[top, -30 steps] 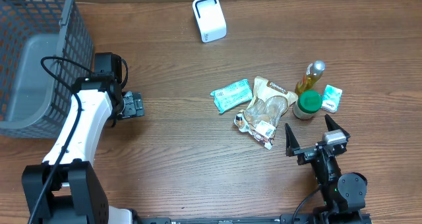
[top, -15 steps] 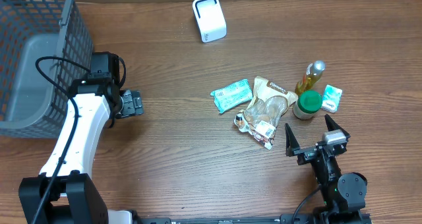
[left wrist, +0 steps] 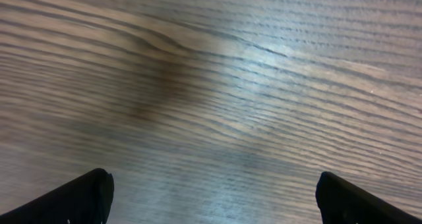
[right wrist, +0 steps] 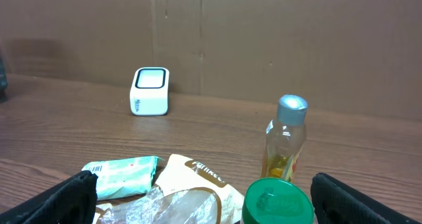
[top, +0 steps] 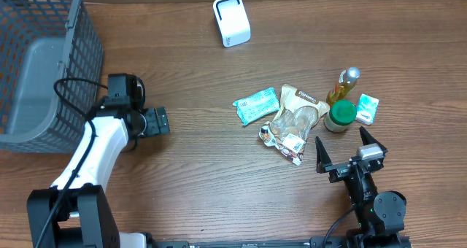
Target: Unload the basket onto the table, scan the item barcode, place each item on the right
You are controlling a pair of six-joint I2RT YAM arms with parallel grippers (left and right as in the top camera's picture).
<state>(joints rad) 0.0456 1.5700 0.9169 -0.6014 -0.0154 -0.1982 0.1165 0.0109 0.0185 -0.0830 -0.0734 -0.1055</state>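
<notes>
Snack bag is cut off in the right wrist view; long axis apparently diagonal, top toward bottle; left gripper, right gripper spread, empty.

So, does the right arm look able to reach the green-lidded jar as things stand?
Probably yes. The right gripper is open, and the jar stands just ahead of it with nothing between. The bottle and small packet beside it leave little room, though.

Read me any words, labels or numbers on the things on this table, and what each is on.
No text reads clearly.
Tan packet: cursive brand word, blurred.
White scanner: small dark print, too small.
Green packet: white label, too small.
Bottle: label blurred.
</notes>
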